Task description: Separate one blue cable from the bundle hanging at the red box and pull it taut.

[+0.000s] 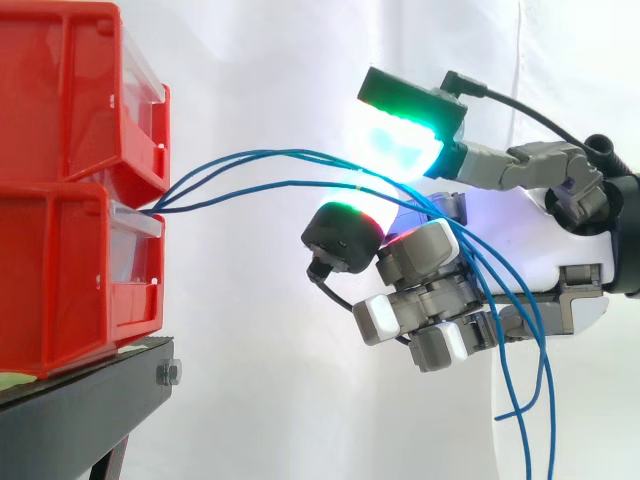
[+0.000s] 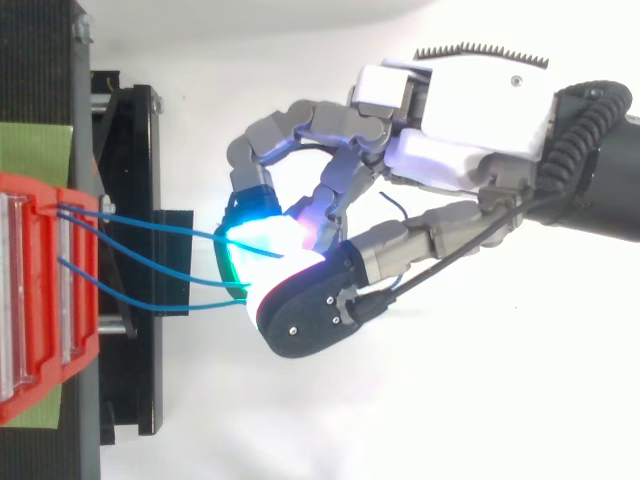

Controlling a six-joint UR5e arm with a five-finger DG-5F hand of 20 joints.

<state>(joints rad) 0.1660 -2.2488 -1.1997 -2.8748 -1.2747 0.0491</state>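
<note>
Three thin blue cables [image 1: 250, 160] leave the gap between the two stacked red boxes [image 1: 60, 120] and arc right to my hand [image 1: 540, 230]. They run between the green-glowing thumb pad above and a fingertip below. From there they drape over the curled lower fingers, and their ends hang down at the right [image 1: 520, 390]. In the side view a small gap remains between the green thumb pad and the fingertip. From above, the cables [image 2: 160, 235] spread from the red box [image 2: 30, 300] and meet at the glowing pads [image 2: 255, 235] of the hand [image 2: 470, 110].
The red boxes stand on a black stand [image 1: 80, 410] at the left, with its frame [image 2: 130, 200] sticking out toward the hand. A green patch [image 2: 35, 145] lies on the stand beside the box. A white curtain is behind everything.
</note>
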